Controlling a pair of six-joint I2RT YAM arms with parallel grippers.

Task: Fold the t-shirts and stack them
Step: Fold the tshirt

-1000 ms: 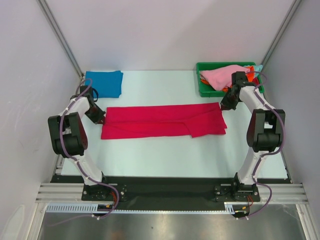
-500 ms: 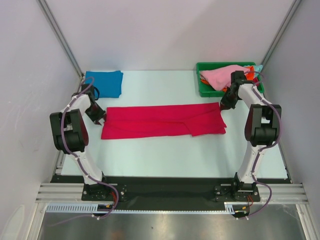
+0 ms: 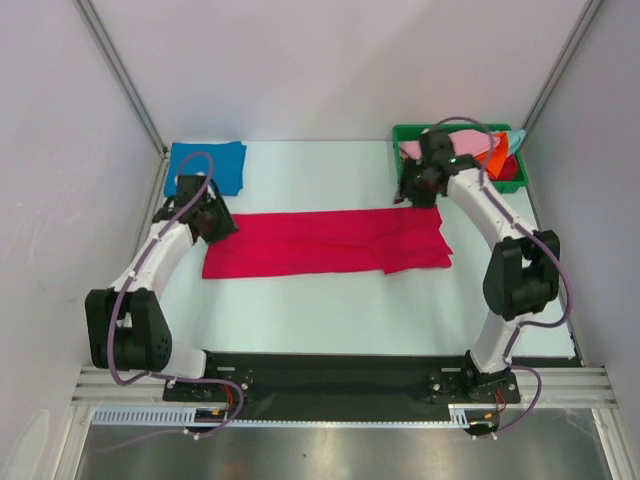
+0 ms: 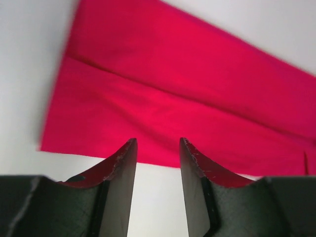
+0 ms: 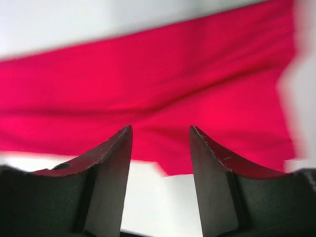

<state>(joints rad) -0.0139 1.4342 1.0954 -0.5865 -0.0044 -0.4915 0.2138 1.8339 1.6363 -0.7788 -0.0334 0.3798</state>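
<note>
The crimson t-shirt [image 3: 325,242] lies flat across the middle of the table, folded into a long strip. My left gripper [image 3: 215,222] hovers at its left end, open. In the left wrist view the crimson t-shirt [image 4: 173,94] fills the frame beyond my left gripper [image 4: 157,148], with only bare table between the fingers. My right gripper [image 3: 415,190] stands open near the strip's far right corner. In the right wrist view the crimson t-shirt [image 5: 148,84] lies past my right gripper [image 5: 160,136], which holds nothing. A folded blue t-shirt [image 3: 207,165] rests at the back left.
A green bin [image 3: 508,186] at the back right holds a pink t-shirt [image 3: 470,145] and an orange one [image 3: 497,160], just behind the right arm. Grey walls close in the table on both sides and at the back.
Both grippers have opened and let go of the crimson shirt's ends. The left gripper moved inward over the left end. The right gripper moved left, in front of the bin.
</note>
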